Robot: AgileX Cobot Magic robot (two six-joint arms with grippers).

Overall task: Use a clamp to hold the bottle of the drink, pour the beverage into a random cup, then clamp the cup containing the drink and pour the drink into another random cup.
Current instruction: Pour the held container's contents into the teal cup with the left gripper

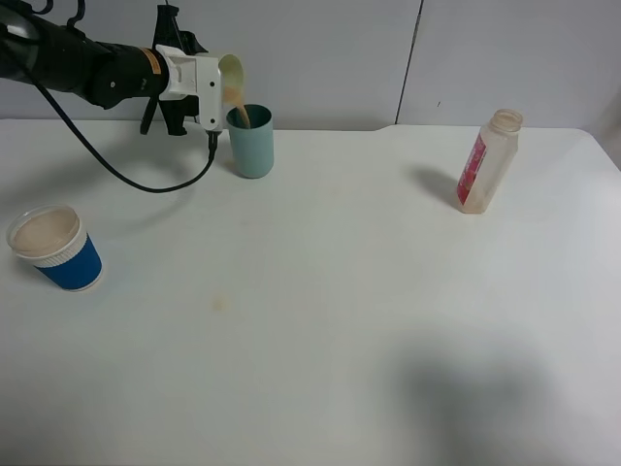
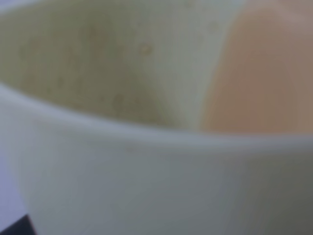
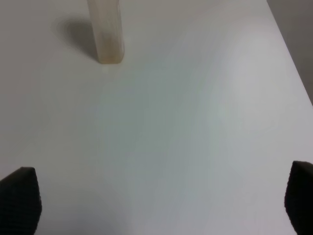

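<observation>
Cream cup [image 1: 232, 74] tipped in the left claw [image 1: 208, 93], drink streaming into the teal cup [image 1: 251, 142]. Right claw [image 3: 161, 205] gaped wide over the desk [image 1: 330, 291]

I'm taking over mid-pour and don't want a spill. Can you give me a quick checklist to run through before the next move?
1. Left end effector shut on the pale cup: ok.
2. Pale cup tilted with its lip over the teal cup: ok.
3. Stream falling inside the teal cup: ok.
4. Teal cup upright on the table: ok.
5. How much drink remains in the pale cup: cannot tell, some still shows at its lip.
6. Right end effector open, clear of the bottle: ok.
</observation>
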